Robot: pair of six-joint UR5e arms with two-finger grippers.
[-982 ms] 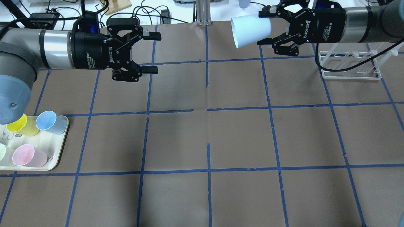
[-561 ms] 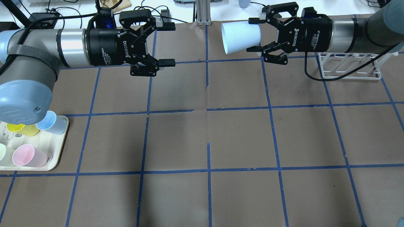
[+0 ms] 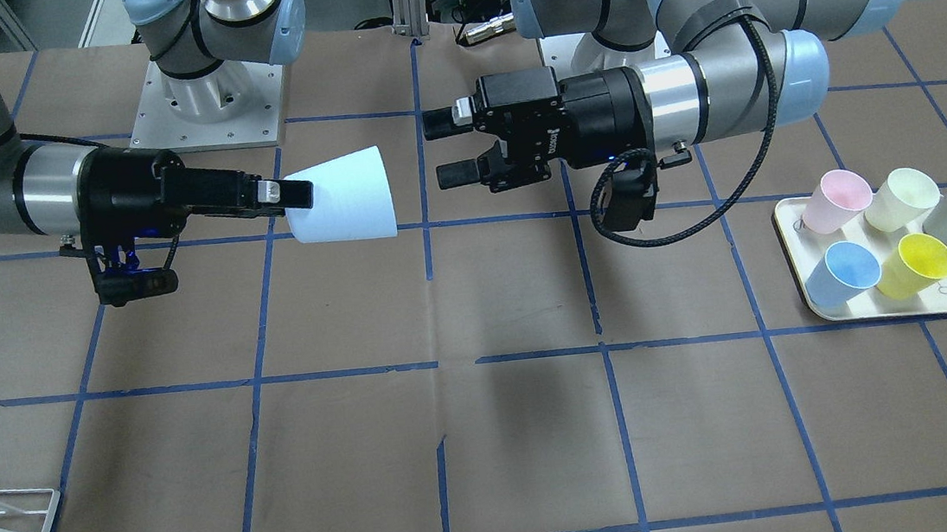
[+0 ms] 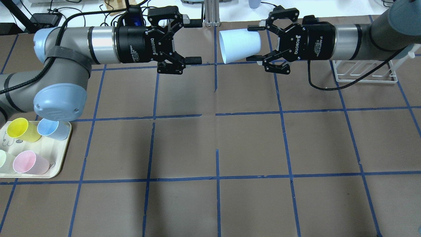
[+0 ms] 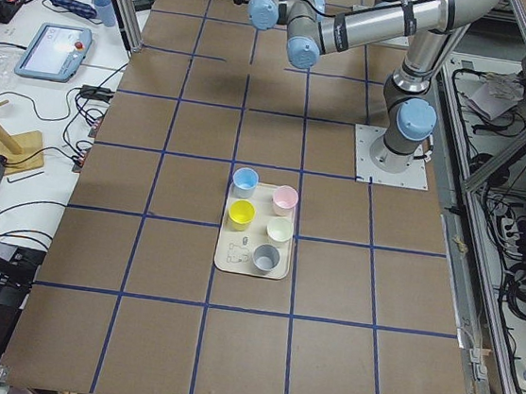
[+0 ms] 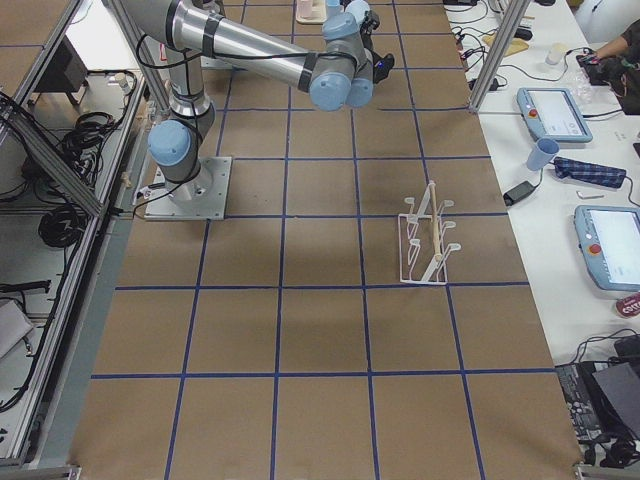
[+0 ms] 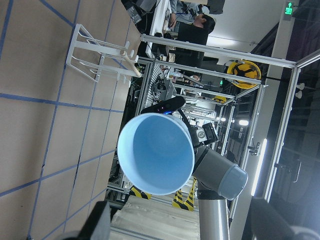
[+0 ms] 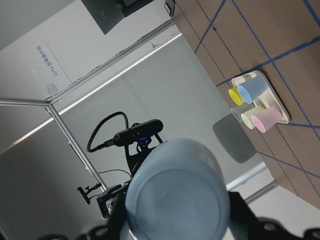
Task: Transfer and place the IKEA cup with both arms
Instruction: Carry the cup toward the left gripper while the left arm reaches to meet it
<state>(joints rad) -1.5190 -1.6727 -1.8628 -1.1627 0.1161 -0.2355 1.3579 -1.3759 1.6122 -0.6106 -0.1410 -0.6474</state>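
The IKEA cup (image 4: 238,45), pale blue, is held on its side in the air over the table's far middle. My right gripper (image 4: 252,42) is shut on its base end, and its open mouth (image 7: 156,152) faces my left gripper (image 4: 196,41). The left gripper is open with nothing between its fingers, a short gap from the cup's rim. In the front-facing view the cup (image 3: 345,198) sits left of centre, the right gripper (image 3: 293,198) behind it and the left gripper (image 3: 441,149) opposite. The right wrist view shows the cup's base (image 8: 175,195) close up.
A cream tray (image 4: 61,164) at the near left carries several pastel cups, among them another blue cup (image 4: 52,129), a yellow cup (image 4: 19,129) and a pink one (image 4: 29,163). A white wire rack (image 4: 361,70) stands at the far right under the right arm.
Both arms have moved toward the table's centre line. The right gripper carried the cup leftward, the open left gripper swung right and farther back, and the gap between them has narrowed.
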